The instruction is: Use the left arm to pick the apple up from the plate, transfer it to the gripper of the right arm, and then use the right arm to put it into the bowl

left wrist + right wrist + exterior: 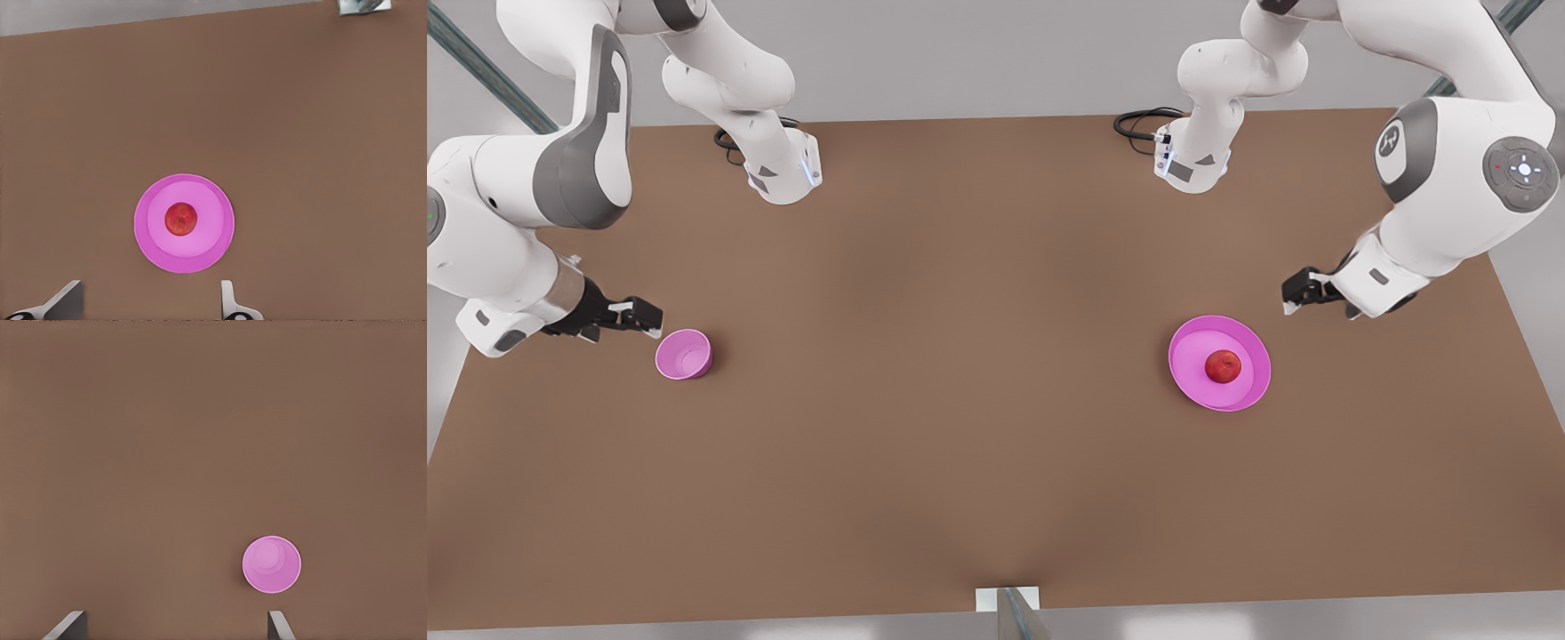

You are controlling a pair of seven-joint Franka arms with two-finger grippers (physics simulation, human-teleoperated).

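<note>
Apple (1224, 365): resting at centre of plate (1245, 393), untouched; seen likewise from left wrist view (181, 219).
Plate: flat on worktop (960, 400), toward front view's right.
Bowl (684, 354): empty, toward front view's left, well apart from plate.
Left tool (1296, 292): fingers spread, empty, hovering near plate, beyond its far rim.
Right tool (640, 318): fingers spread, empty, waiting just beside bowl.
Risk: round fruit likely to roll or slip from an off-centre pinch; low approach could strike rim and shift plate.
Risk, handover: drop onto worktop if released before firm second grip.
</note>
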